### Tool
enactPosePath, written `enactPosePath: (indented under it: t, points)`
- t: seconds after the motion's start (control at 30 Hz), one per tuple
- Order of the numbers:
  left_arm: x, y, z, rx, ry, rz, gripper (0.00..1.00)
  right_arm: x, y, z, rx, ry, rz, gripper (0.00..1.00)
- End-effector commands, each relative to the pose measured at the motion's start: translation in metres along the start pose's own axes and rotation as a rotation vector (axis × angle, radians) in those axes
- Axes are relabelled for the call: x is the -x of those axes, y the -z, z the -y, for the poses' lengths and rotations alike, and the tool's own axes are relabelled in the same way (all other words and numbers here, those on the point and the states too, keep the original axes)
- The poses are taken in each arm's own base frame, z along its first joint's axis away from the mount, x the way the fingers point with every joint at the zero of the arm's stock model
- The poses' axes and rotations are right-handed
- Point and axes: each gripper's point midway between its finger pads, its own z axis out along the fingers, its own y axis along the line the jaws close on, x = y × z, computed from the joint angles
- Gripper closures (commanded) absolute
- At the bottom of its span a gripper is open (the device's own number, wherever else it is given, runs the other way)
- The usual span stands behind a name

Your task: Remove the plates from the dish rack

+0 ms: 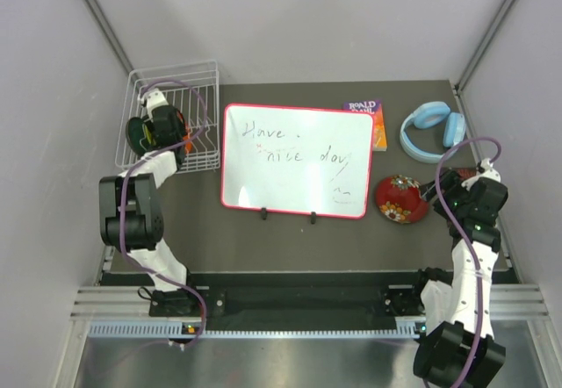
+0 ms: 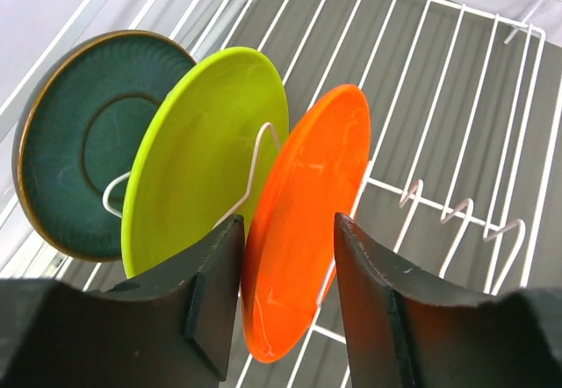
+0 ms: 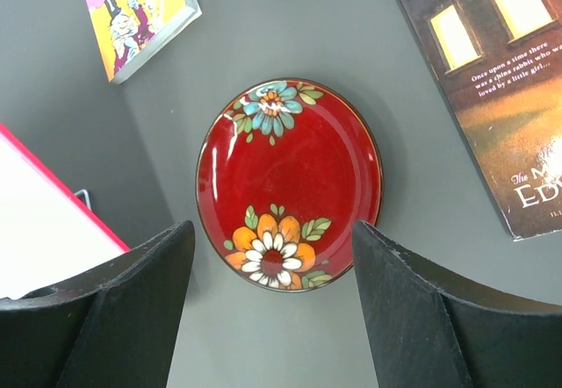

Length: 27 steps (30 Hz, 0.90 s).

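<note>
In the left wrist view, three plates stand on edge in the white wire dish rack: a dark blue-green one, a lime-yellow one and an orange one. My left gripper straddles the orange plate's lower edge. Its left finger lies against the plate and a thin gap shows at the right finger. From above, the left gripper is inside the dish rack. A dark red flowered plate lies flat on the table. My right gripper hangs open above the plate's right edge.
A pink-framed whiteboard stands mid-table between the arms. Light blue headphones and a book lie behind the red plate. Another book lies beside the plate on the right. Grey walls close in both sides.
</note>
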Motion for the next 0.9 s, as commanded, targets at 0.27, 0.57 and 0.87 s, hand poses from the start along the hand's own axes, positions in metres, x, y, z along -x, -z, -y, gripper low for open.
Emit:
enactPosePath:
  t: [0.27,0.57,0.87]
  points:
    - [0.011,-0.011,0.000,0.019,0.030,0.060,0.74,0.006,-0.002,-0.008,0.043,0.036,0.023,0.28]
    - [0.019,-0.002,0.002,0.014,-0.011,0.063,1.00,0.004,-0.002,-0.008,0.049,0.040,0.021,0.28]
    - [0.078,0.053,0.000,0.175,-0.126,0.288,1.00,0.006,0.001,-0.013,0.059,0.052,0.027,0.28]
